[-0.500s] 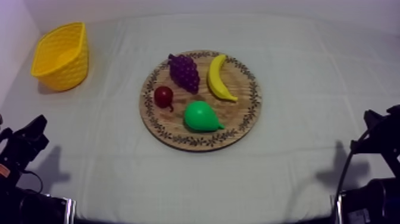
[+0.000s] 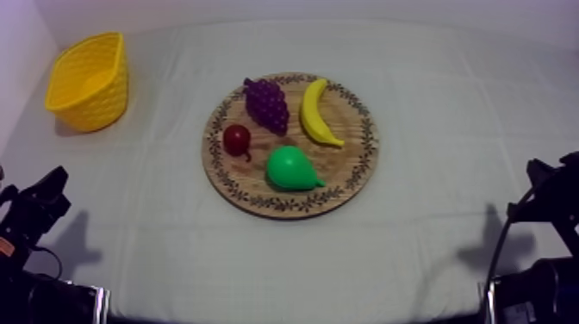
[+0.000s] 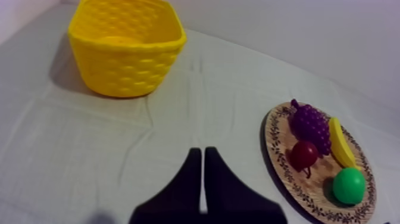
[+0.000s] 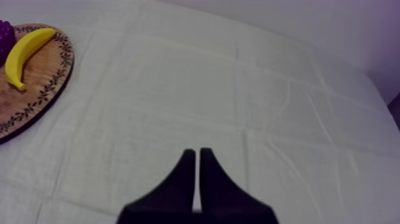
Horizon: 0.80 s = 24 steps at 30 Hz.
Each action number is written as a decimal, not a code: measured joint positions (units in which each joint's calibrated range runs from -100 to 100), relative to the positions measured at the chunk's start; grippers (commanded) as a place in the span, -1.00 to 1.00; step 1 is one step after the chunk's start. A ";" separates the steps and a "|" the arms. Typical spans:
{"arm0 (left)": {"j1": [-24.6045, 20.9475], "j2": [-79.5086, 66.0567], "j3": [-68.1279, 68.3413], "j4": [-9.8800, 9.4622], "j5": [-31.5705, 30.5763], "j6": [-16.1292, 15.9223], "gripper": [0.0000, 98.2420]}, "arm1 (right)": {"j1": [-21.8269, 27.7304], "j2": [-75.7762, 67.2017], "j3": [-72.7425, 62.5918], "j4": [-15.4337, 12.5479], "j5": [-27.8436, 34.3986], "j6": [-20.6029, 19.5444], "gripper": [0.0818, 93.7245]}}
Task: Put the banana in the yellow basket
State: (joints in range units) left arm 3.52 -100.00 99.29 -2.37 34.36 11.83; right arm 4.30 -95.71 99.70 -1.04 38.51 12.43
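the banana [image 2: 319, 112] lies on the round wooden board [image 2: 349, 168], at the board's far right. its curve bows away from the patterned rim. it is just beside the bunch of grapes [image 2: 267, 103] but apart from it, so fingers should find room on either side. the pear [image 2: 289, 168] sits at the board's near edge and the small red fruit [image 2: 236, 139] at its left, both clear of the banana. the yellow basket [image 2: 86, 82] stands well apart, off the board's far left, its opening upward to take the fruit. the left gripper [image 3: 202, 152] hangs low over the cloth at the board's near left, fingers pressed together in a wedge, grasping nothing. the right gripper [image 4: 196, 154] is likewise clenched and empty at the board's near right. both look parked, so i judge the task not yet begun. reaching for the banana comes first.
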 measured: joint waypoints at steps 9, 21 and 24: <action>0.00 0.00 0.00 0.00 0.00 0.00 -1.00 | 0.00 0.00 0.00 0.00 0.00 0.00 -0.99; -0.68 0.07 -0.06 0.07 0.28 0.47 -1.00 | 0.00 0.00 0.00 -0.05 0.00 0.00 -0.99; -1.36 0.13 -0.52 0.80 1.71 1.14 -1.00 | 0.00 0.00 0.00 -0.05 0.00 0.00 -0.99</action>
State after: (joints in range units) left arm 2.16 -99.87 98.77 -1.57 36.07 12.97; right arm 4.30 -95.71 99.70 -1.10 38.51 12.43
